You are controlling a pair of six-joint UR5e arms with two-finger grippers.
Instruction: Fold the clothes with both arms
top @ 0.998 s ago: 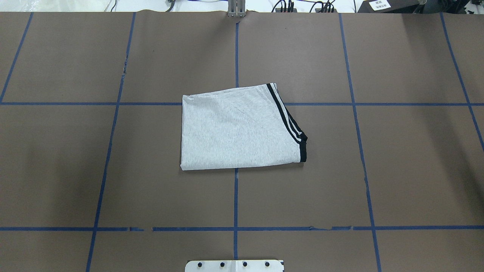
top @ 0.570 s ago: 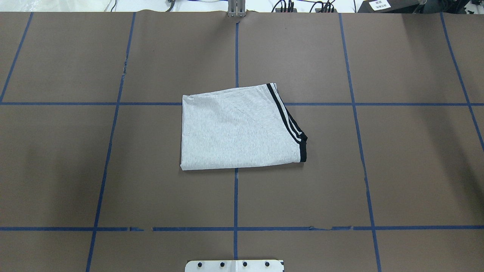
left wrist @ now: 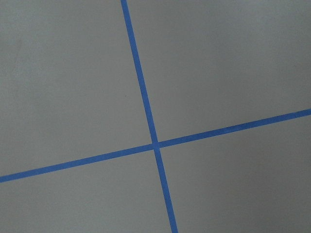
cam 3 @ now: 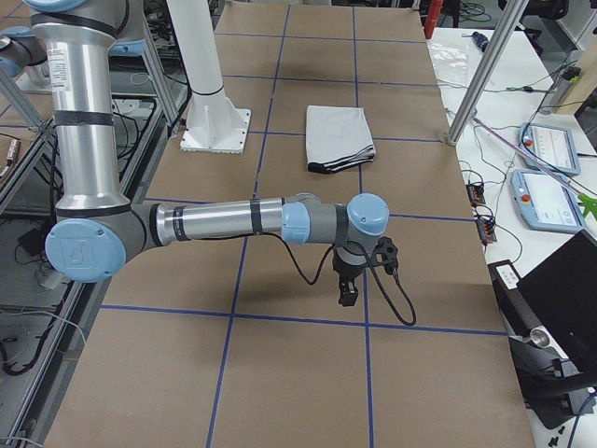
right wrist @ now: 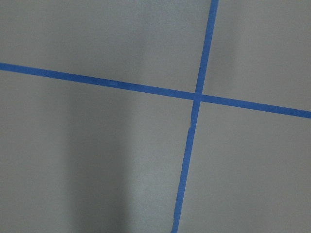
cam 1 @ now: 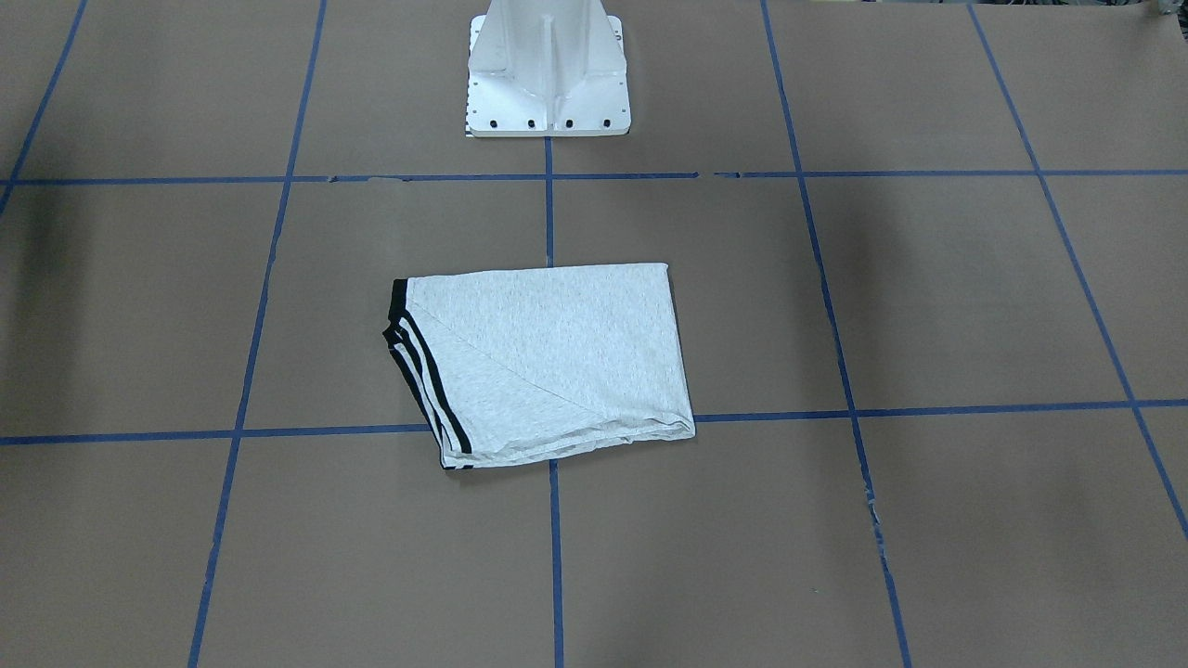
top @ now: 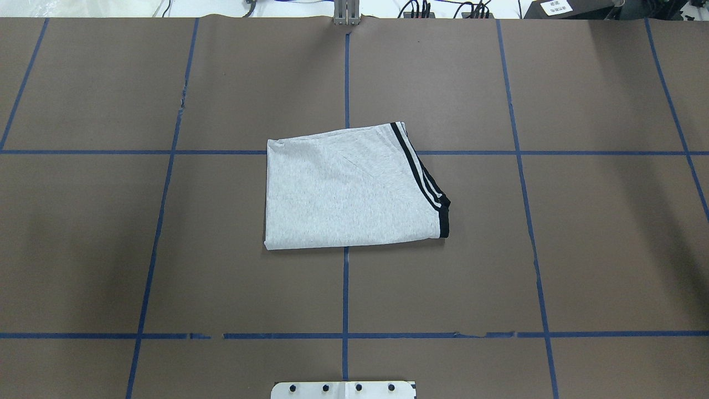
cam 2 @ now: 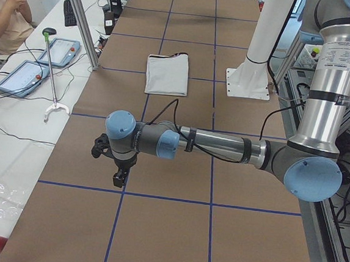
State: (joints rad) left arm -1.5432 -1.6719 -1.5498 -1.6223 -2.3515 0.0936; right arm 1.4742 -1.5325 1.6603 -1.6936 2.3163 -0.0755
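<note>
The grey T-shirt (top: 349, 188) lies folded into a flat rectangle at the table's centre, with black-striped trim along one edge. It also shows in the front-facing view (cam 1: 548, 357) and in both side views (cam 2: 166, 75) (cam 3: 340, 137). Its print is hidden. My left gripper (cam 2: 117, 176) hangs over bare table far from the shirt, near the table's left end. My right gripper (cam 3: 347, 297) hangs over bare table near the right end. Both show only in the side views, so I cannot tell whether they are open or shut. Both wrist views show only brown table and blue tape lines.
The white pedestal base (cam 1: 548, 70) stands at the robot's edge of the table. Blue tape lines (top: 345, 288) grid the brown surface. Teach pendants (cam 2: 59, 52) (cam 3: 550, 149) lie on side benches, and a seated person (cam 2: 7, 12) is beyond the bench across from the robot.
</note>
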